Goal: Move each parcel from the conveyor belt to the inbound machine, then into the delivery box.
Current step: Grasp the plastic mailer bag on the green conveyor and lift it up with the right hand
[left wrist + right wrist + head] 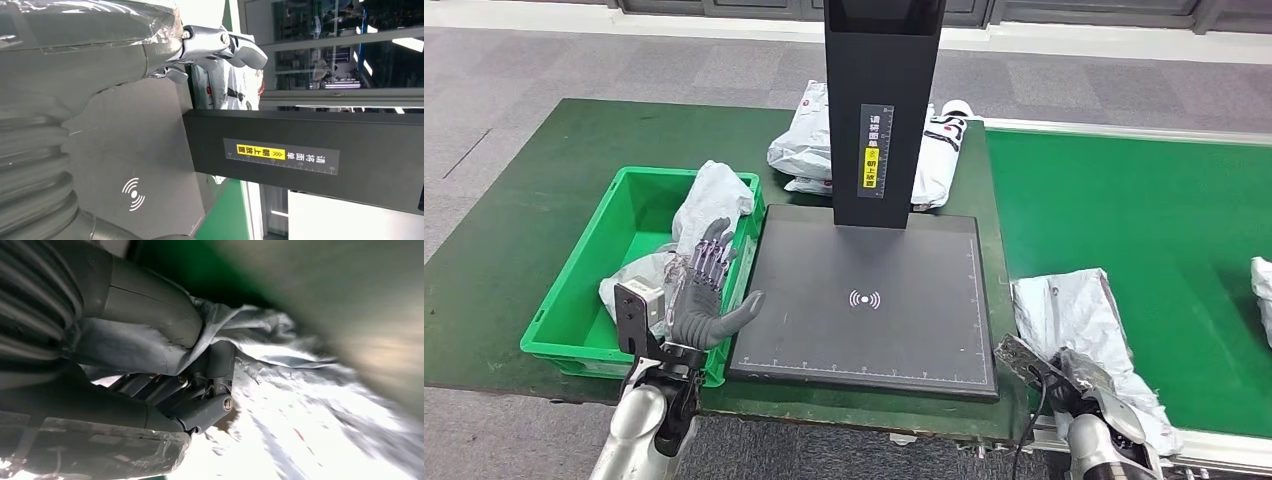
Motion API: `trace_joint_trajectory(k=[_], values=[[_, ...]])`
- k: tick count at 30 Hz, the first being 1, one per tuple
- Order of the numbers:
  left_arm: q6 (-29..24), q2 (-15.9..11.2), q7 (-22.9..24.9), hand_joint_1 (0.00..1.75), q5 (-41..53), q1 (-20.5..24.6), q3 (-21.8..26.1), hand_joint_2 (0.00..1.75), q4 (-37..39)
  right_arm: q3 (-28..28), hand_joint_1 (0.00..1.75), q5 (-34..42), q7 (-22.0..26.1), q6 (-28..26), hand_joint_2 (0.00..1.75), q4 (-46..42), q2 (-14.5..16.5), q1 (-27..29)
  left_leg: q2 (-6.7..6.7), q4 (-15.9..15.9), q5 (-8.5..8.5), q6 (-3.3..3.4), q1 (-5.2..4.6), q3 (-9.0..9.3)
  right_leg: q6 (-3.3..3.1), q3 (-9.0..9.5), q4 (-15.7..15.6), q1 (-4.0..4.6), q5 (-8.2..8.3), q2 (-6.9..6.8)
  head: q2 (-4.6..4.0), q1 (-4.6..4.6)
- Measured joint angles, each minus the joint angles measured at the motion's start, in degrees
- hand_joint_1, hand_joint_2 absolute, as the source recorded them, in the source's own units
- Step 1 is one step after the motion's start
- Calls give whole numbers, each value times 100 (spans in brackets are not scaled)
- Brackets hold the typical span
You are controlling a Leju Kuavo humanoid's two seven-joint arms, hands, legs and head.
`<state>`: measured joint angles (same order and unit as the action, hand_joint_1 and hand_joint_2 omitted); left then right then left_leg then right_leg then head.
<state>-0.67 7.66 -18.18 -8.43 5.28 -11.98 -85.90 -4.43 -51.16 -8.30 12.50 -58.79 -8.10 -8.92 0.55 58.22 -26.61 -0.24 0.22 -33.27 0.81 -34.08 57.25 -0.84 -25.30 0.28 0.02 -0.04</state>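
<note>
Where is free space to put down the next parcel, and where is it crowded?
The scanner platform is bare in front of its black column. The green bin keeps bare floor on its far-left side; parcels crowd the side near the left hand.

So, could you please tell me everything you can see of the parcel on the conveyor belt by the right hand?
The parcel is a soft grey plastic mailer, crinkled and shiny, lying flat and rumpled on the green conveyor belt just right of the black inbound machine. Its near end reaches the belt's front edge. The right hand is on that near end, and the right wrist view shows the fingers and thumb bunching the film between them.
</note>
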Motion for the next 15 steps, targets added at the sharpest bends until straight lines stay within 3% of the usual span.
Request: trace_joint_trajectory(k=[6,11,15], values=[[-45,37,-48,0,52,-82,110,175,-62,-348,175,2235,1338,619,175,-305,154,-68,-27,0,-2,-5,0,-14,-11,-20,8,-1,12,25,0,2],[-46,121,-86,0,144,-117,147,175,-92,-370,175,4012,1458,444,175,-1456,359,-43,-33,-1,0,-11,-1,-14,-19,-39,14,0,13,34,-1,-1],[-46,177,-105,0,193,-122,149,175,-81,-370,175,4552,1370,-13,175,-2422,502,-58,-17,-2,4,-13,1,-20,-22,-38,16,1,9,13,-1,-1]])
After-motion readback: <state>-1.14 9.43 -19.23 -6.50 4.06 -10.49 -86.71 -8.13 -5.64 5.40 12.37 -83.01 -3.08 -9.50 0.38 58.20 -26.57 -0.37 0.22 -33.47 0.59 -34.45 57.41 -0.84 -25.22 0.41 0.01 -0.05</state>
